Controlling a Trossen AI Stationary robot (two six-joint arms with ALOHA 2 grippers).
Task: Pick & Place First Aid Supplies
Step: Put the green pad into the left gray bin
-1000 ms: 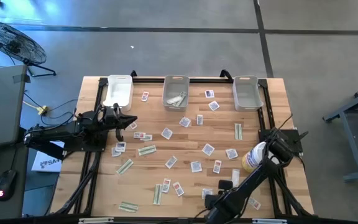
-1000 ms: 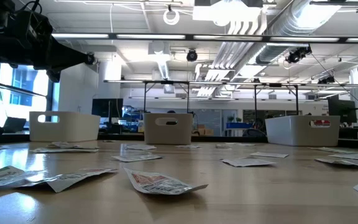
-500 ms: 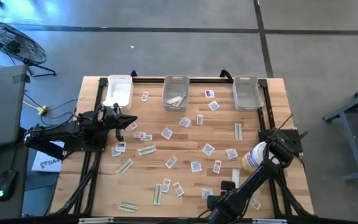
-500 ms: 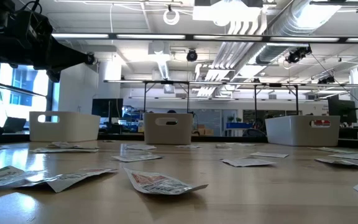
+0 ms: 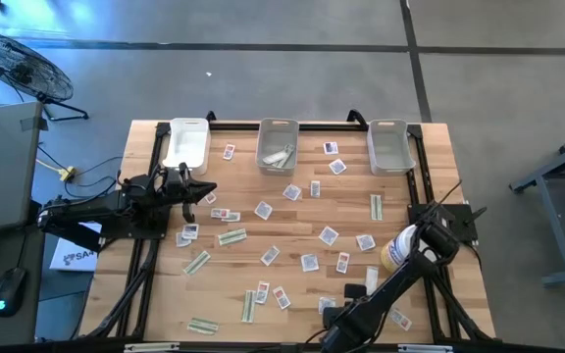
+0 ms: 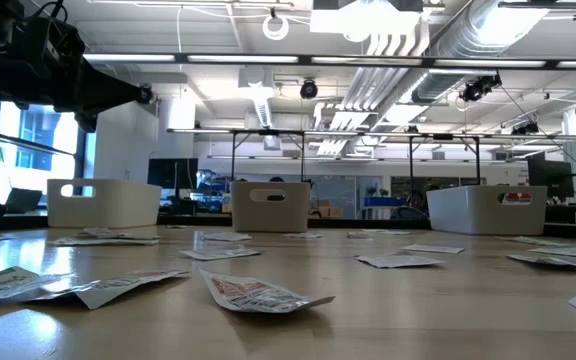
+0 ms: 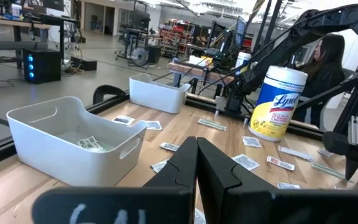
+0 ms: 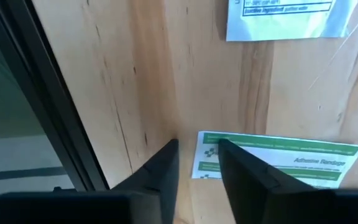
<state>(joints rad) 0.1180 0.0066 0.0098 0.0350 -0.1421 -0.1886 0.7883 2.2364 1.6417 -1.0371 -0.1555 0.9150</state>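
My right fingers (image 8: 194,163) are down at the near edge of the counter (image 5: 292,221), on the right side, tips low over the wood. They stand narrowly apart, and the short end of a green-printed bandage strip (image 8: 277,160) lies flat just beyond and between the tips; whether they touch it I cannot tell. They hold nothing. Another white packet (image 8: 288,18) lies farther on along the same boards.

My left fingers (image 7: 196,167) are pressed together with nothing between them, held above the left side of the counter near the left bin (image 5: 186,144).

The packets (image 5: 263,210) are scattered over most of the counter: white squares with red or blue marks and longer pale green strips (image 5: 231,236), lying flat, some overlapping one another. A few lie inside the middle bin (image 5: 278,146). The right bin (image 5: 388,145) stands at the far edge too. A yellow-and-white tub (image 5: 397,249) stands upright on the right side, beside my right arm.

In the low view a crumpled packet (image 6: 258,292) lies nearest the camera.
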